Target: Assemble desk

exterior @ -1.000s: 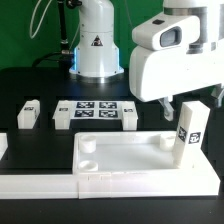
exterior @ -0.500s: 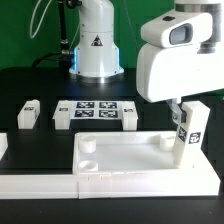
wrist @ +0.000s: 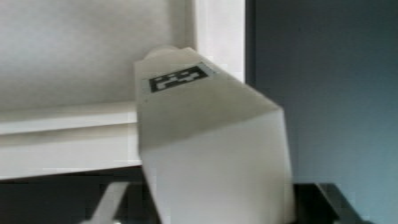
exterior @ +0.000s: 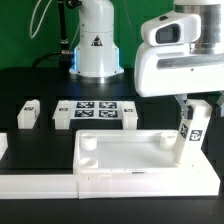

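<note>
The white tray-like desk top (exterior: 125,160) lies at the front of the table, rim up. My gripper (exterior: 192,105) is shut on a short square white leg (exterior: 193,130) with a black-and-white tag. It holds the leg upright over the top's corner on the exterior view's right. In the wrist view the leg (wrist: 210,140) fills the middle, between my fingers (wrist: 118,200), with the top's rim (wrist: 217,30) behind it. Another loose leg (exterior: 28,113) lies on the table at the exterior view's left.
The marker board (exterior: 95,113) lies behind the desk top. A long low white border strip (exterior: 35,185) runs along the front left. The robot's white base (exterior: 98,45) stands at the back.
My gripper has shifted a little to the exterior view's right with the leg in it. The desk top has not moved.
</note>
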You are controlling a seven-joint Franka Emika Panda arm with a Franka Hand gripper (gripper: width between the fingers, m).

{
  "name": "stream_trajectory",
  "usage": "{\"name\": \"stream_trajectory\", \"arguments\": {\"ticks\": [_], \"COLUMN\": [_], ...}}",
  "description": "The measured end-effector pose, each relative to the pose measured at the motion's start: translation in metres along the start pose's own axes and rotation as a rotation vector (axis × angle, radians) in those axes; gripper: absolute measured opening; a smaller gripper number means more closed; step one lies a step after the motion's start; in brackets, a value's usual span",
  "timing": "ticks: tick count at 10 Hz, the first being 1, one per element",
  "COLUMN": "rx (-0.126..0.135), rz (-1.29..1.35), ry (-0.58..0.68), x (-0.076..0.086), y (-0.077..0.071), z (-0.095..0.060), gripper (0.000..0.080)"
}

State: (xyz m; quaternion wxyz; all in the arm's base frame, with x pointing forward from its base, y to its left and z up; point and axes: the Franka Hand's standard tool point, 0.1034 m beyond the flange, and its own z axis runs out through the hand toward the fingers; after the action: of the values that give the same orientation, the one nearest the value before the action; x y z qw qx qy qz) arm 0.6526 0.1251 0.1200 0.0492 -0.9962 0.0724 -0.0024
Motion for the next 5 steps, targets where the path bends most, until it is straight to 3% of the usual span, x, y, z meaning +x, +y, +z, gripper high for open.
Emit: {"name": "stream_trajectory", "arguments": {"ticks": [3, 5], "rx": [0.016, 0.056], "rz": [0.253, 0.491], "ry": [0.064, 0.100], "x": [-0.005, -0.007], "y": [0.006, 0.012], "z": [-0.001, -0.002], "gripper": [0.0313, 0.0313]}}
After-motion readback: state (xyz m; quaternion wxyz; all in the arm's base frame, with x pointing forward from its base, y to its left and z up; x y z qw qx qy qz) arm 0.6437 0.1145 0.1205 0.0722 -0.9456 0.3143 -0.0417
